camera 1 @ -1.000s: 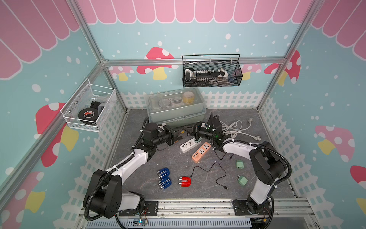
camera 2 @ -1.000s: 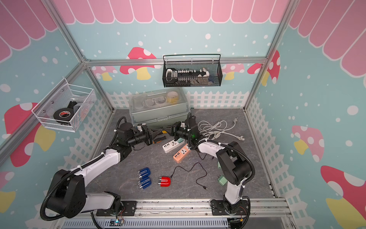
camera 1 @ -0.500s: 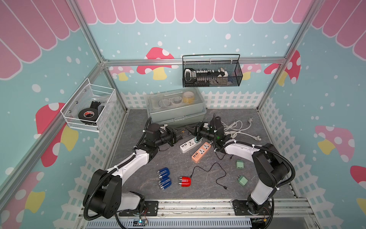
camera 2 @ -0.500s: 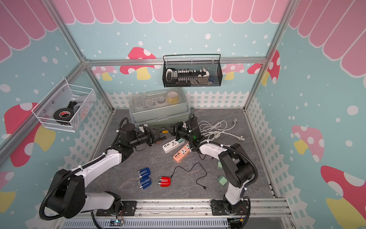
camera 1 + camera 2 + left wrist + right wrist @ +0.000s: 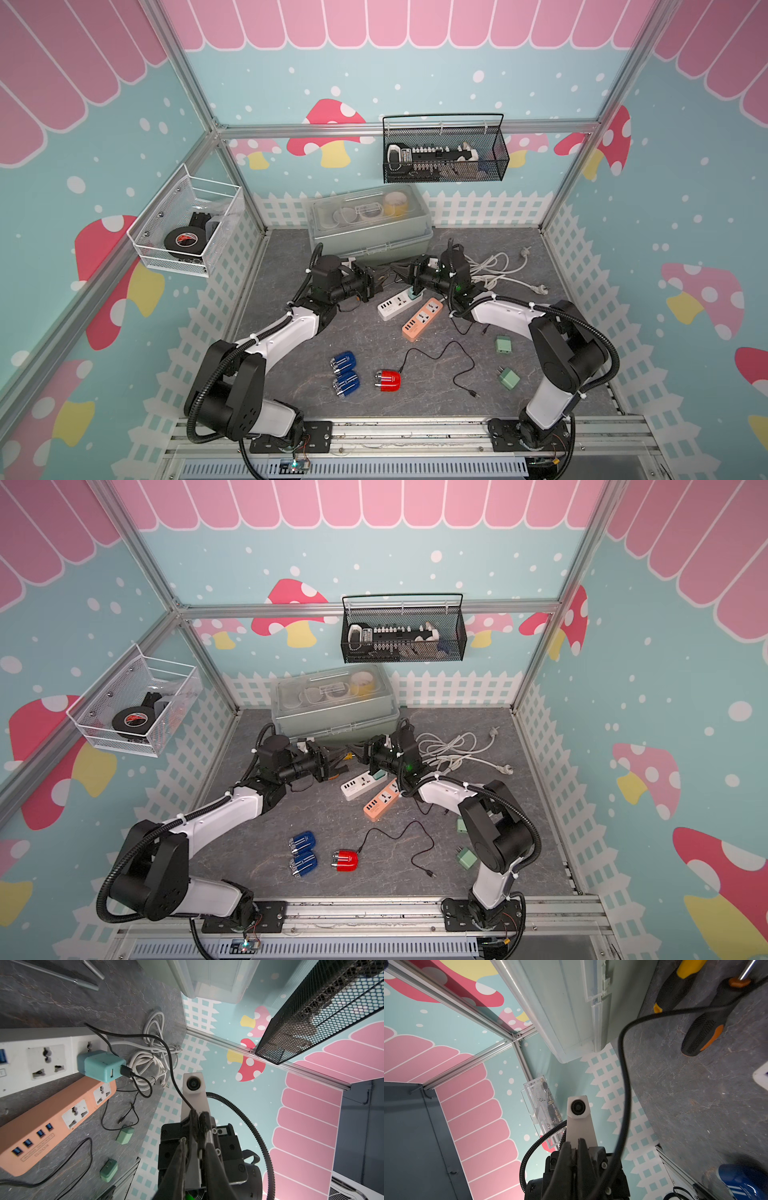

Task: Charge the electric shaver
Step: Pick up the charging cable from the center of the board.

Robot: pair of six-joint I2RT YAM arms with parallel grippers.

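Our left hand (image 5: pixel 198 1114) closing on the black cable (image 5: pixel 168 1051), right hand (image 5: pixel 574 1144) closed, we move slowly, not pulling the teal adapter (image 5: pixel 99 1066) from the white power strip (image 5: pixel 20 1057).

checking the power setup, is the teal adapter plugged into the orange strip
No, the teal adapter sits in the end socket of the white power strip; the orange strip lies beside it.

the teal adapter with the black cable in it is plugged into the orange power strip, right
Not quite. The teal adapter with the black cable in it is plugged into the white power strip, not the orange power strip, which lies right beside it. The left wrist view shows this most clearly.
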